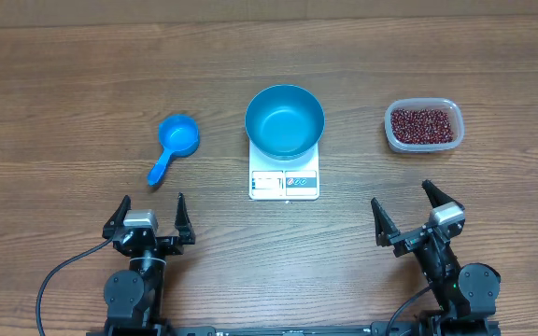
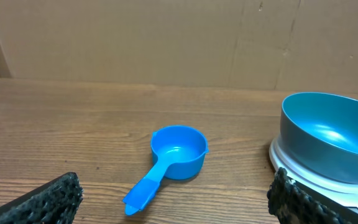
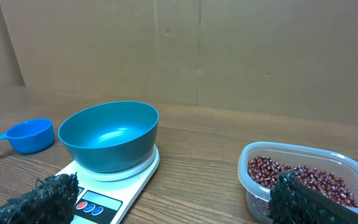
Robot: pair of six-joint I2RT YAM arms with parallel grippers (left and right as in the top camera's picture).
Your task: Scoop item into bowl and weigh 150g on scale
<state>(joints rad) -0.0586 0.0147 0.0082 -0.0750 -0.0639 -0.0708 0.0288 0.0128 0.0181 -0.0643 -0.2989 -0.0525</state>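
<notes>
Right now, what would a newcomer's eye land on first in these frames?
The empty blue bowl sitting on the white scale in the middle grabs the eye first. To its right a clear tub holds red-brown beans; to its left lies an empty blue scoop. The left gripper and right gripper sit open on the robot's side, holding nothing.

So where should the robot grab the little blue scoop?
Probably by its handle, coming down from above with the left gripper, jaws across it. The handle is thin, lies flat and points toward that arm; the cup is round and wide.
</notes>
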